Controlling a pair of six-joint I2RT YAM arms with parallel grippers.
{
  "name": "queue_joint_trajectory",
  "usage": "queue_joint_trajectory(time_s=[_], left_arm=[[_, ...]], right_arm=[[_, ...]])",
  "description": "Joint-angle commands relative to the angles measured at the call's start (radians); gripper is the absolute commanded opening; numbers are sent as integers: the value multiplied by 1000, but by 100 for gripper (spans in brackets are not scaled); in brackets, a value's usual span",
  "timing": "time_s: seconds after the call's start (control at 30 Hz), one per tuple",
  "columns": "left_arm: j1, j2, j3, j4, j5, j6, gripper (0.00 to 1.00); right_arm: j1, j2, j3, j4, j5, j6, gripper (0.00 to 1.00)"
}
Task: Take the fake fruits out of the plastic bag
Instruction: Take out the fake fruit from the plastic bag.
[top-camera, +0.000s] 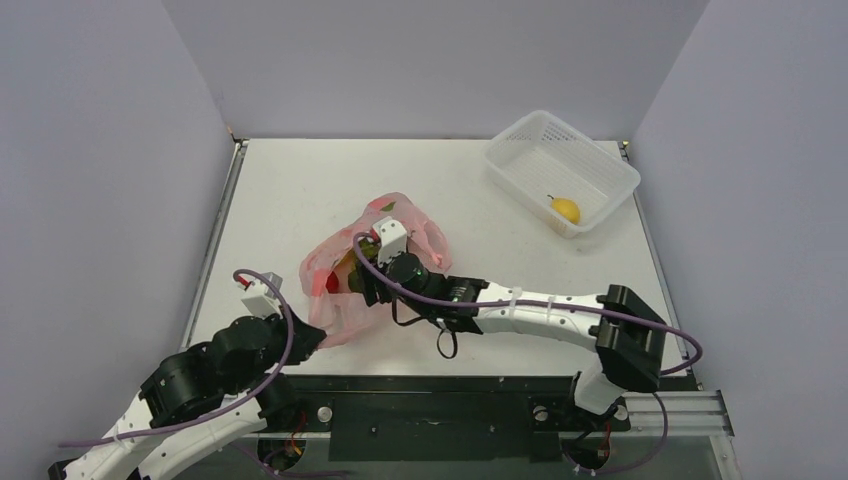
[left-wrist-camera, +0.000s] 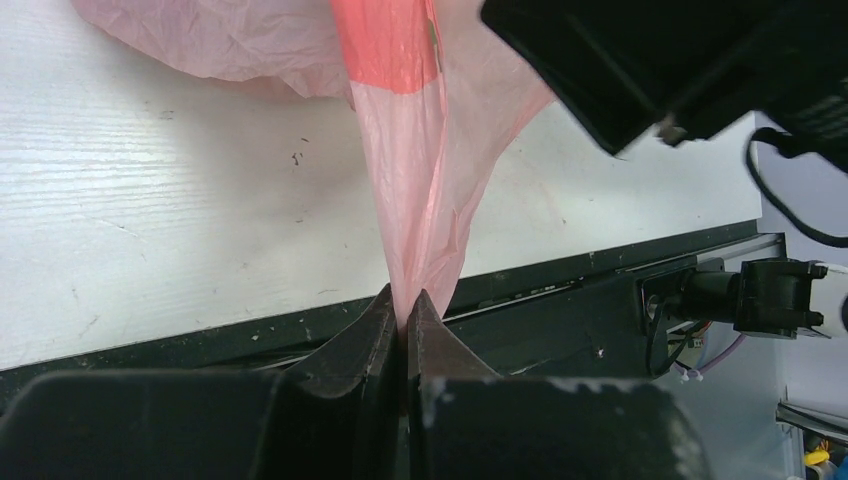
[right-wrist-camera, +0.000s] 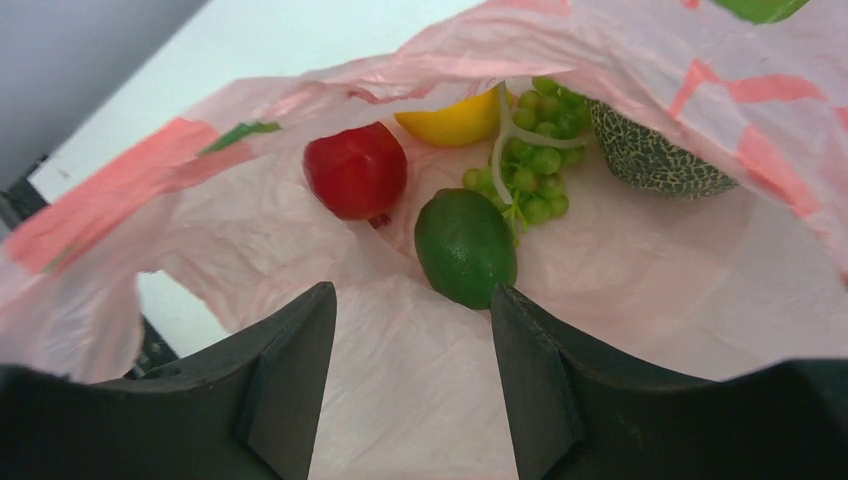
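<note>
The white table (top-camera: 300, 190) carries the pink bag (top-camera: 420, 235) at its middle, towards the near edge, crumpled and with its mouth open. The white basket (top-camera: 530, 150) stands at the far right corner, well apart from the bag, with a yellow pear inside it. The left gripper (left-wrist-camera: 403, 305) is at the bag's near left corner, fingers together and clamped on a fold of the film. The right gripper (right-wrist-camera: 412, 300) reaches into the bag's mouth, fingers apart and holding nothing. Five fruits lie inside the bag: a melon (right-wrist-camera: 650, 155), grapes (right-wrist-camera: 535, 150) touching it, a green oval (right-wrist-camera: 465, 245) nearest the right fingers, a red fruit (right-wrist-camera: 355, 170) just beside the oval, and a yellow fruit (right-wrist-camera: 455, 120) half hidden under the bag's edge
</note>
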Motion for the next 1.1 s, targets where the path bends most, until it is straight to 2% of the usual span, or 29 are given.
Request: queue_joint_trajectory(time_s=[0.0, 0.23, 0.43, 0.57, 1.07], left_arm=[[-1, 21, -1, 25, -10, -1, 0], [-1, 43, -2, 30, 6, 8, 0], [-3, 44, -2, 33, 10, 10, 0], [-2, 46, -2, 35, 8, 11, 0], [-1, 65, 1, 27, -1, 7, 0]], right_arm=[[-10, 83, 76, 29, 60, -53, 54], [-25, 231, 140, 89, 174, -74, 55], [-37, 275, 110, 189, 210, -85, 54], [-46, 292, 79, 296, 177, -123, 53], [-118, 462, 122, 435, 17, -111, 50]])
